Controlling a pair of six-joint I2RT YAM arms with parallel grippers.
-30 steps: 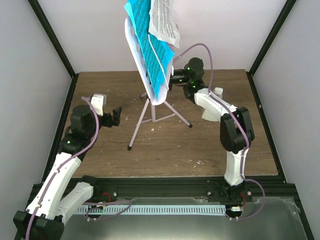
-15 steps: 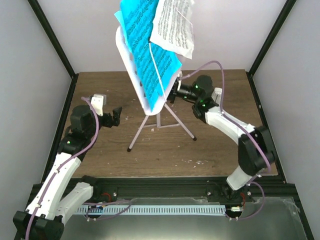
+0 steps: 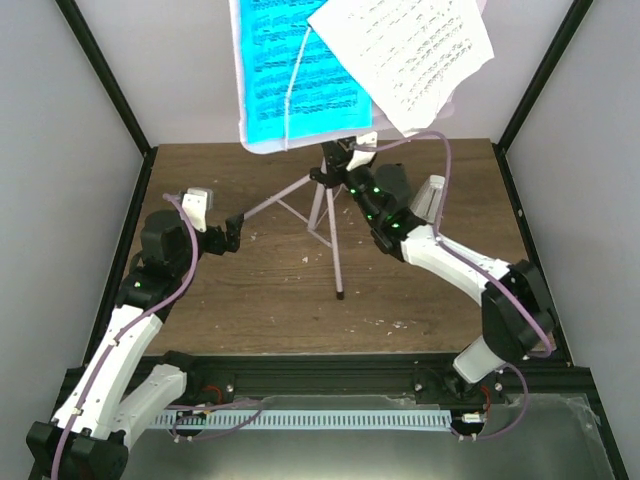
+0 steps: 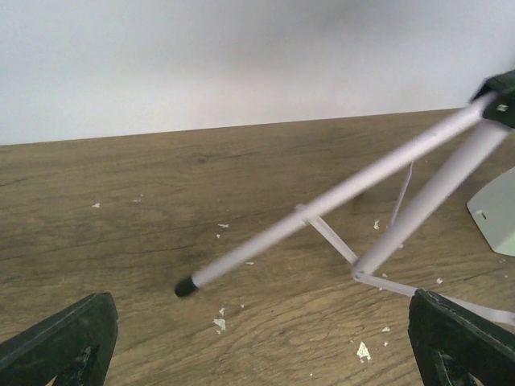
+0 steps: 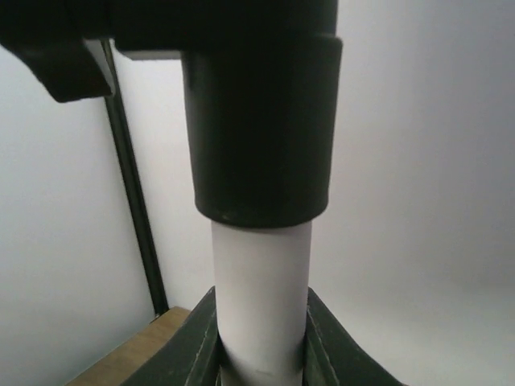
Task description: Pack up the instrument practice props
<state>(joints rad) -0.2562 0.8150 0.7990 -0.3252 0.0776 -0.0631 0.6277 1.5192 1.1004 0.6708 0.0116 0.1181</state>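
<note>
Packing has barely begun: the right gripper (image 3: 346,170) is clamped on the post of the music stand (image 3: 333,240), holding it tilted over the middle of the table (image 3: 250,320), with the teal sheet-music booklet (image 3: 285,70) on its desk. The white metronome (image 3: 430,195) sits untouched toward the far right corner. The left gripper (image 3: 232,236) hangs near the left edge, fingers apart and empty; nothing looks stowed yet.
</note>
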